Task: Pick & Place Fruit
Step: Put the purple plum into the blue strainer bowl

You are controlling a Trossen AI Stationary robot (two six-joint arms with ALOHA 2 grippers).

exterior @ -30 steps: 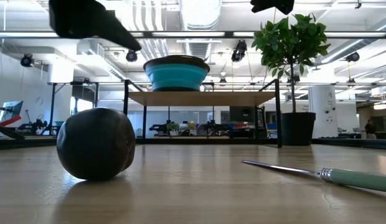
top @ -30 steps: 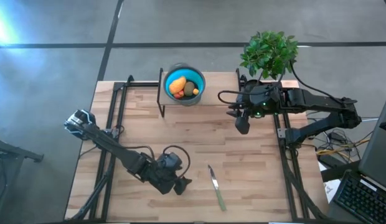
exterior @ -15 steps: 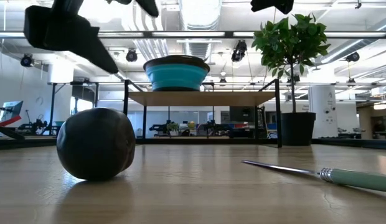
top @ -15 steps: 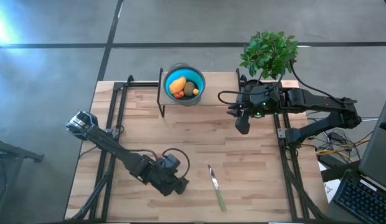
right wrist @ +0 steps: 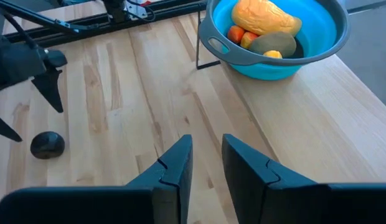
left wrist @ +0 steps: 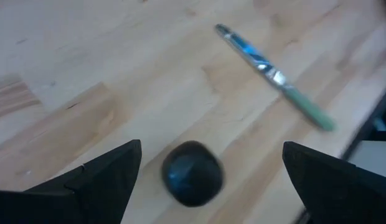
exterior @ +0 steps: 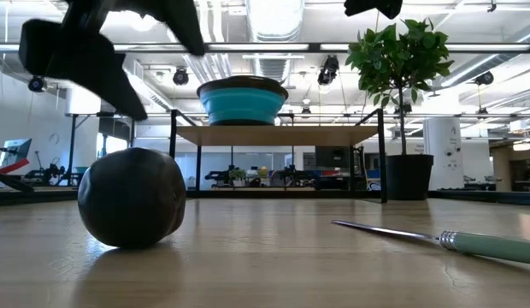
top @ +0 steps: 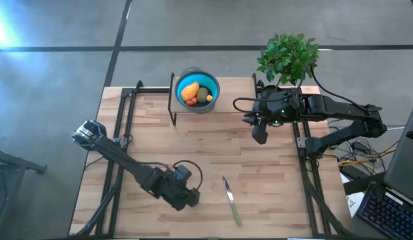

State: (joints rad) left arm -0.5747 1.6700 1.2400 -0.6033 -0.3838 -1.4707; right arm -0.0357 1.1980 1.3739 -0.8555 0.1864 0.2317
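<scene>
The black round fruit (exterior: 131, 198) rests on the wooden table near its near edge; it also shows in the left wrist view (left wrist: 193, 172) and the right wrist view (right wrist: 47, 145). My left gripper (left wrist: 211, 144) hangs open just above it, one finger on each side, touching nothing; in the high view the left gripper (top: 185, 197) covers the fruit. The blue bowl (top: 197, 100) on a raised stand holds the orange-yellow piece (right wrist: 266, 17), the olive-brown oval (right wrist: 272, 43), two red pieces (right wrist: 236, 32) and a tiny orange one (right wrist: 274, 54). My right gripper (right wrist: 207, 140) waits at the far right, slightly open.
A green-handled knife (top: 230, 200) lies on the table right of the left gripper, its blade pointing to the far side. A potted plant (top: 288, 57) stands at the far right corner. Black frame rails (top: 123, 120) run along both table sides. Bare wood lies between the bowl's stand and the fruit.
My left gripper has come down toward the black fruit and shifted a little toward the table's left, staying open. The fruit has not moved.
</scene>
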